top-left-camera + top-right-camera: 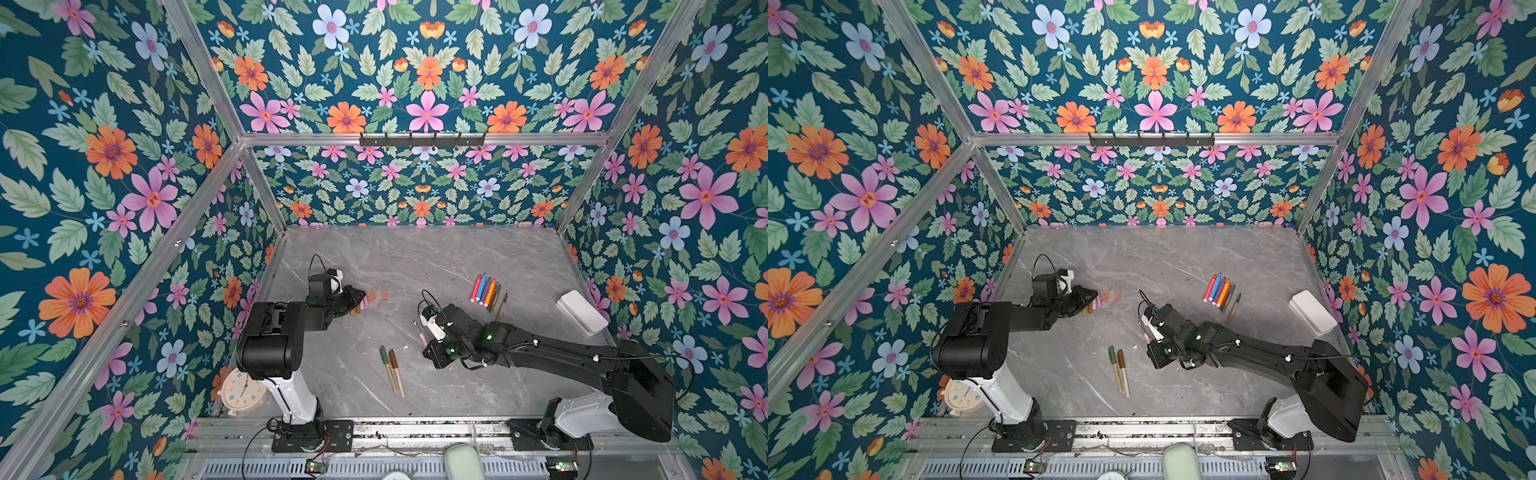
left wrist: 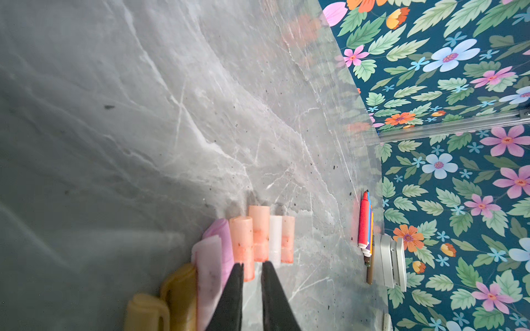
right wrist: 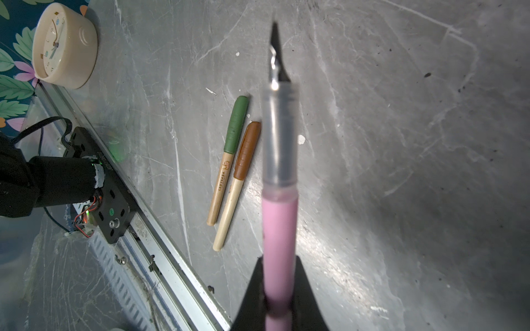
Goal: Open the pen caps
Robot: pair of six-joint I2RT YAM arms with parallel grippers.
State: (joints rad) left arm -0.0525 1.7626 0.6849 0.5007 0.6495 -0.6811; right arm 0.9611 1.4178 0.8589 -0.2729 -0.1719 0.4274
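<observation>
Pink pen (image 3: 280, 223), uncapped and nib bared, clamped by its barrel in the right gripper (image 3: 279, 262); left gripper (image 2: 252, 270) empty at the row of loose caps (image 2: 287, 238); green pen (image 3: 233, 134) and brown pen (image 3: 243, 154) lie capped, awaiting.

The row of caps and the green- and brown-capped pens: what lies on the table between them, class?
Nothing: both top views show bare marble table between the caps and the two pens.
</observation>
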